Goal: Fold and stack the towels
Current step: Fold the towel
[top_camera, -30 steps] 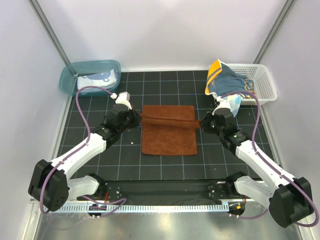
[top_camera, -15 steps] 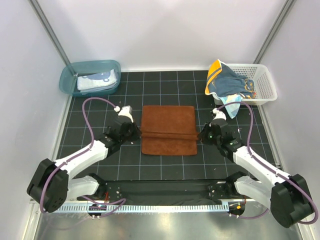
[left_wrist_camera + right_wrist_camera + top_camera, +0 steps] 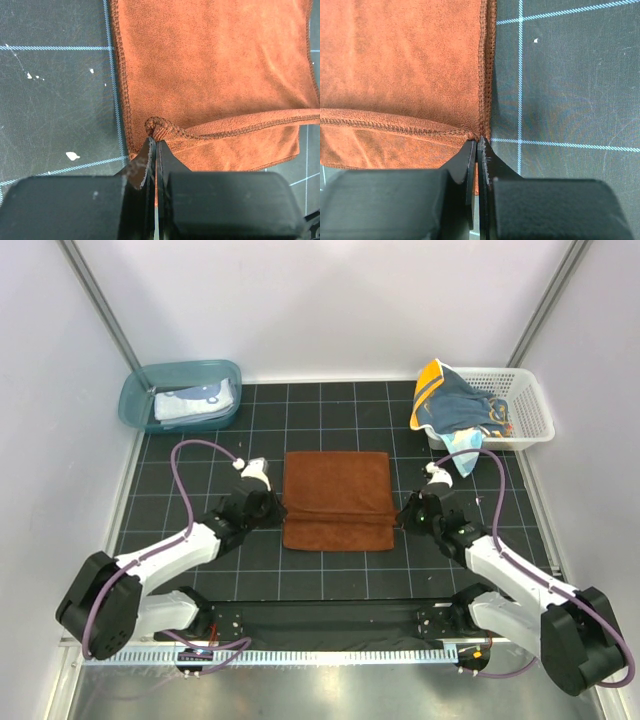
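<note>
A rust-brown towel lies in the middle of the black grid mat, its far edge folded over toward the near edge. My left gripper is shut on the folded edge's left corner, seen up close as a pinched hem of the brown towel at the left gripper. My right gripper is shut on the right corner of that edge; in the right wrist view the right gripper pinches the hem of the brown towel. Both sit low over the mat.
A teal tub at the back left holds a pale blue and white towel. A white lattice basket at the back right holds a heap of navy and yellow-orange towels spilling over its left rim.
Both grippers have drawn the towel's far edge toward the near edge of the table. The held edge moved from mid-towel closer to the towel's near hem.
</note>
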Robot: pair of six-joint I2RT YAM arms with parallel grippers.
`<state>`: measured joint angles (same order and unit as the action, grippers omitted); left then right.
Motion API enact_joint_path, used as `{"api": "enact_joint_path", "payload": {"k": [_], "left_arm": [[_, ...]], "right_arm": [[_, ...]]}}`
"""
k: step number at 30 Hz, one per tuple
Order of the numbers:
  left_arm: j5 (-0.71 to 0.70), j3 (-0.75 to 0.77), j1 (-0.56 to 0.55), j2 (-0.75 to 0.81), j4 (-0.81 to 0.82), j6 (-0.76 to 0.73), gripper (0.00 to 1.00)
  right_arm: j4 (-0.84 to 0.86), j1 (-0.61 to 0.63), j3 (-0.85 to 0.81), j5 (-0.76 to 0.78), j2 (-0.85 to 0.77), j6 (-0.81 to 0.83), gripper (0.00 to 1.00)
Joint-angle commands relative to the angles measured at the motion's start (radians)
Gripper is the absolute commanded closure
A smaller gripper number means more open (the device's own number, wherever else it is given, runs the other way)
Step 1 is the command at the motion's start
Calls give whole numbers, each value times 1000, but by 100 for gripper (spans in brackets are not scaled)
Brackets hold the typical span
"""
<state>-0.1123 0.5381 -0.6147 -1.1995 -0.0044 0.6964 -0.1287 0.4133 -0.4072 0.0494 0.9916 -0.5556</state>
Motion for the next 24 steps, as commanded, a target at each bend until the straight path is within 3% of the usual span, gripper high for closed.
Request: {"api": "enact_joint_path", "payload": {"k": [1,8,17,20,24], "left_arm": [[-27,13,-3,43,18,8,100],[-18,3,-3,77,-29,12,100],[-1,-61,-14,48,-8,34,100],[10,-82,-17,35,0,48,94],[33,-105,-23,44,24,61,70]], "right_arm": [[-2,2,-30,15,-42,-3,99],[-32,5,-38,3,-82,-12,99],[50,7,53,-23,-61,-69,97],[69,9,68,-29,-54,-84,95],[57,7,68,-36,-67,-95,79]]}}
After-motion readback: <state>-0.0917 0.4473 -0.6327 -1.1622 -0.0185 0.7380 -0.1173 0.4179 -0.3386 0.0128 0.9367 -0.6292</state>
